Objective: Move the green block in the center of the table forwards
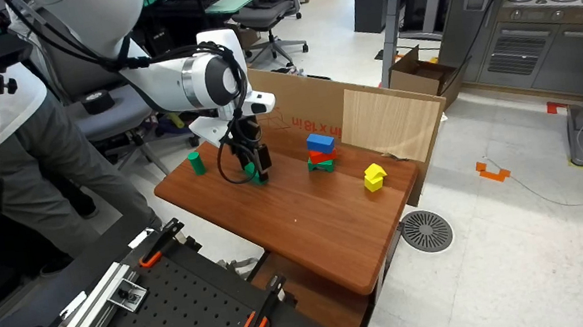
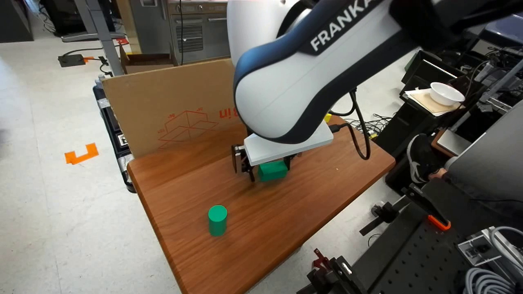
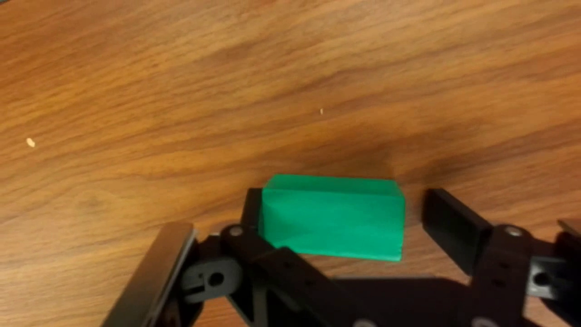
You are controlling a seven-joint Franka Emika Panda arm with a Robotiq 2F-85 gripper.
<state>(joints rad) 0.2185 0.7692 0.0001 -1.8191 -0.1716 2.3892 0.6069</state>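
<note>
The green block (image 3: pixel 333 225) is a dark green rectangular block lying on the reddish-brown table (image 1: pixel 288 226). My gripper (image 3: pixel 342 206) is open and lowered around it. In the wrist view the left finger is against or very close to the block's left end. A gap of bare wood shows between the block's right end and the right finger. In an exterior view the block (image 2: pixel 273 171) shows below the wrist between the fingers. In an exterior view the block (image 1: pixel 251 172) is partly hidden by the gripper and cables.
A green cylinder (image 2: pixel 217 220) stands upright near a table end. A stack has a blue block (image 1: pixel 320 143) on red and green ones. Two stacked yellow blocks (image 1: pixel 374 177) stand near the far end. A cardboard sheet (image 2: pixel 179 106) rises along one table edge.
</note>
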